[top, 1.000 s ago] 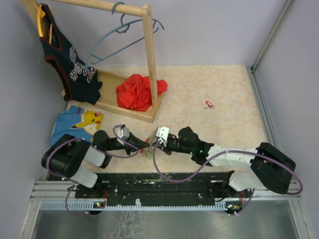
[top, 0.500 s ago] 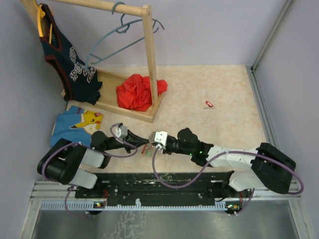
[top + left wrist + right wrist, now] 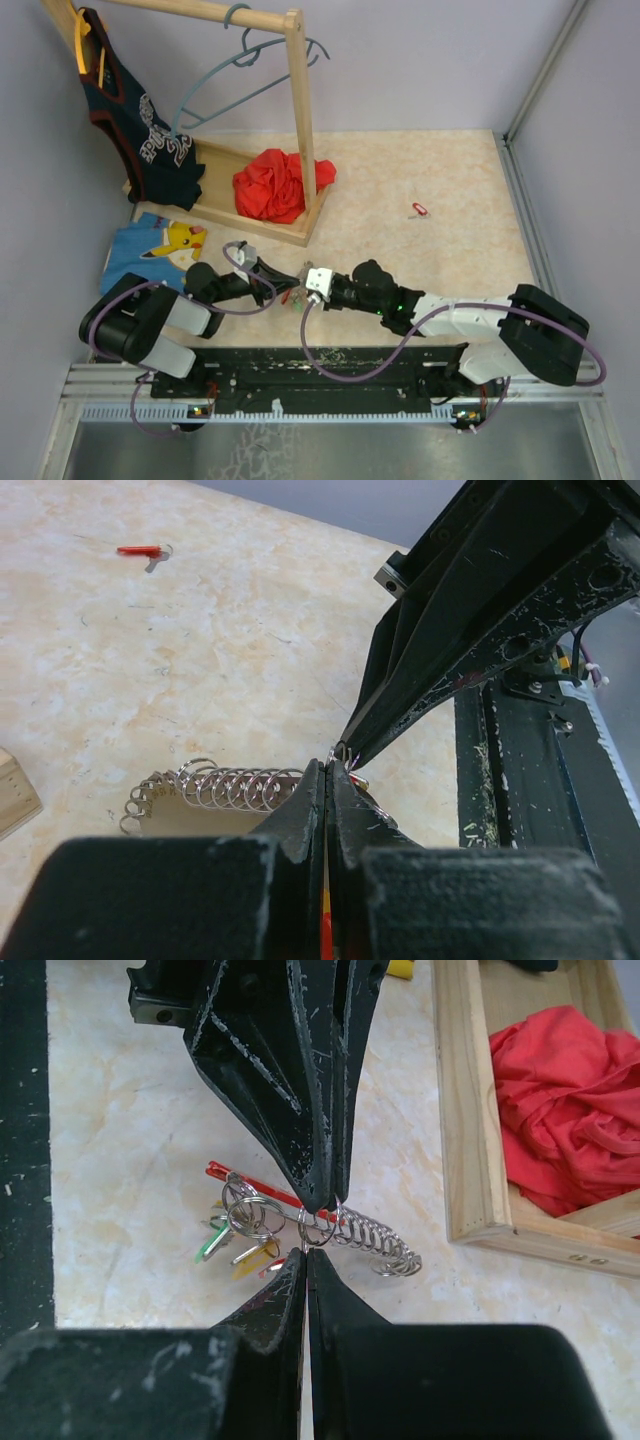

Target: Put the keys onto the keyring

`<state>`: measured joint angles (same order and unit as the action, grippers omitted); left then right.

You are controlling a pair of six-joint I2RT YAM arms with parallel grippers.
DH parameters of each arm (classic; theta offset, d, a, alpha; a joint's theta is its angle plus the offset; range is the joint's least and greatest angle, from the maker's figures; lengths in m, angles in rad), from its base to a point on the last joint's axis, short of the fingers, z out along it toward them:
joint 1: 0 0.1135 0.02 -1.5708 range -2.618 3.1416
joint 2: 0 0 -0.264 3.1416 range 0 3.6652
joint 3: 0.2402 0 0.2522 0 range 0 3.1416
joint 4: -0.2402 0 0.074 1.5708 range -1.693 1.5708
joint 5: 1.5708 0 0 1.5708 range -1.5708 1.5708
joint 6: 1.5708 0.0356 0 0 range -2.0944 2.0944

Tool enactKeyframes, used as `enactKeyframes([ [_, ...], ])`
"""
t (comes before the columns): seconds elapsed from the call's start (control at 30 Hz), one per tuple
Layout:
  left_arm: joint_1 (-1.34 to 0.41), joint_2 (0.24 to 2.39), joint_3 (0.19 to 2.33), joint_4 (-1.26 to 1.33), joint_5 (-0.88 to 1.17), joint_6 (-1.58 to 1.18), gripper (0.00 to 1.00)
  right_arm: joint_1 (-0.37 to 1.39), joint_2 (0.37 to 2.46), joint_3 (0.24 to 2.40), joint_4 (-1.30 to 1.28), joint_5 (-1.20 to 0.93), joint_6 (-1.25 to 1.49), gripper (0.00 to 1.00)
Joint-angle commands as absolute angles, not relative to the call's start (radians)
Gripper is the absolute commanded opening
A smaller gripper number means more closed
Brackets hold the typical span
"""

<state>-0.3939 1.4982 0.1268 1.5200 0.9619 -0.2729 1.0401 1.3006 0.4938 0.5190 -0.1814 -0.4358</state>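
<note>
Metal keys (image 3: 235,1245) beneath two meeting grippers.
We see left gripper (image 3: 328,770) and right gripper (image 3: 305,1255) tip to tip, fingers pressed together (hold unclear); a red key (image 3: 419,209) lies far right.

Red, green and yellow keys (image 3: 245,1257), red cloth (image 3: 560,1100), beige marbled table (image 3: 120,1160)

Black-and-white jointed left arm (image 3: 150,330) and right arm (image 3: 470,318), looped with purple cables (image 3: 345,372), tipped with scuffed black tapered fingers (image 3: 300,815), green lights (image 3: 399,295) glowing.
</note>
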Motion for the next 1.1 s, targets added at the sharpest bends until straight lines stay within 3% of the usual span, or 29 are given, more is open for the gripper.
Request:
enactKeyframes([
  [0.0, -0.403, 1.484, 0.121, 1.79, 0.885, -0.296, 0.0, 1.057, 1.304, 0.529, 0.58, -0.153, -0.476, 0.0],
  [0.33, -0.408, 1.456, 0.091, 1.789, 0.856, -0.296, 0.0, 1.078, 1.249, 0.566, 0.483, -0.075, -0.563, 0.0],
  [0.8, -0.397, 1.441, 0.097, 1.77, 0.929, -0.289, 0.26, 1.078, 1.186, 0.683, 0.221, -0.127, -0.69, 0.0],
  [1.07, -0.397, 1.441, 0.144, 1.702, 1.054, -0.251, 0.36, 1.078, 1.195, 0.737, 0.137, -0.165, -0.734, 0.0],
])
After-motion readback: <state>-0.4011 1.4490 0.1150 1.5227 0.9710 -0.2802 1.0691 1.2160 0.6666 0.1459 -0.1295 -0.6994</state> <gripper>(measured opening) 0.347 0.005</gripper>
